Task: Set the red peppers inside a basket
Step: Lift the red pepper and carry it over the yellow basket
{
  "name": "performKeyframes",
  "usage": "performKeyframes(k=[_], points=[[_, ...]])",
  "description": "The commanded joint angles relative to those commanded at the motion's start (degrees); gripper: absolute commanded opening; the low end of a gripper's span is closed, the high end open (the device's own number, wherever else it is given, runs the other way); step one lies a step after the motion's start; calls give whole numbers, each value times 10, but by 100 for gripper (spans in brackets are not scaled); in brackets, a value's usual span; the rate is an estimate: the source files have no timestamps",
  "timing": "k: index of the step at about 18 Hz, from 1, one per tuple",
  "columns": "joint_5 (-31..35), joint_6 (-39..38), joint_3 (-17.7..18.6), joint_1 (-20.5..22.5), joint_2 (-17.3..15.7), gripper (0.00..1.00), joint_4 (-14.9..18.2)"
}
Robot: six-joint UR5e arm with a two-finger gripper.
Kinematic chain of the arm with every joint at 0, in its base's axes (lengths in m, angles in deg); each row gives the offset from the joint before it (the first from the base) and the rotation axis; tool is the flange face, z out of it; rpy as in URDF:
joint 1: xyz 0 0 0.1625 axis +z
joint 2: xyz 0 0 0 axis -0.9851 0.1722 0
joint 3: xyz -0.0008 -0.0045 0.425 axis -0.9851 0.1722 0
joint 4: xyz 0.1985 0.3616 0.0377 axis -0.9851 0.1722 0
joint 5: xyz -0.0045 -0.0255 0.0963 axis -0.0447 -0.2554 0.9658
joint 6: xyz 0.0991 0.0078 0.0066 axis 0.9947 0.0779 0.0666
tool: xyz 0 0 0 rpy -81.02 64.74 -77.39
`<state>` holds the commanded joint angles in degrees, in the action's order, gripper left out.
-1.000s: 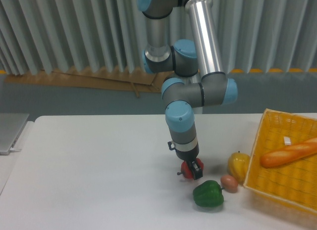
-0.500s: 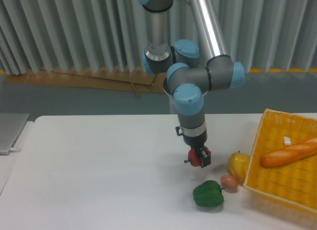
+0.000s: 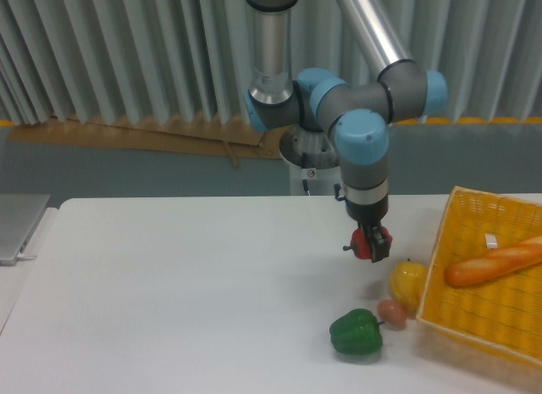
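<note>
Pincer [image 3: 371, 242] clamped on the red pepper [image 3: 367, 242], stem poking out to the left. Pepper off the tabletop [image 3: 169, 284] and hanging in the air, above and a little left of the yellow pepper [image 3: 407, 281]. Compared with a second ago: raised clear of its spot beside the green pepper [image 3: 356, 333] and carried rightward, roughly half the way toward the basket [image 3: 474, 233]. Grip unchanged across the three looks (no slip or rotation visible, though the pepper is small and partly hidden by the fingers). Basket at the right edge of the tabletop, seemingly tilted with its near rim low, already holding a bread loaf [image 3: 494, 263] and a small white item [image 3: 491, 240] too small to identify. Small pinkish egg-like thing [image 3: 391, 312] between the green pepper and the basket corner, untouched. Judgement: pick done, transport under way, release not yet done. Remaining: more travel to the right, until past the basket rim, then lowering and opening over bare weave left of or below the loaf. Risk: present height looks only modestly above the yellow pepper and the rim, so a clipped rim is possible if no further lift comes first.
</note>
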<state>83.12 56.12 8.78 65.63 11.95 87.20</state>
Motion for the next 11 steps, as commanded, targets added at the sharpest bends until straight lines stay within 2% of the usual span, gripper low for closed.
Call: performKeyframes(k=[3,7,11], points=[[-2,76,-4,36,-2,48,-1],[-3,124,-24,77,1,48,-5],[-9,206,-41,119,12,48,-8]])
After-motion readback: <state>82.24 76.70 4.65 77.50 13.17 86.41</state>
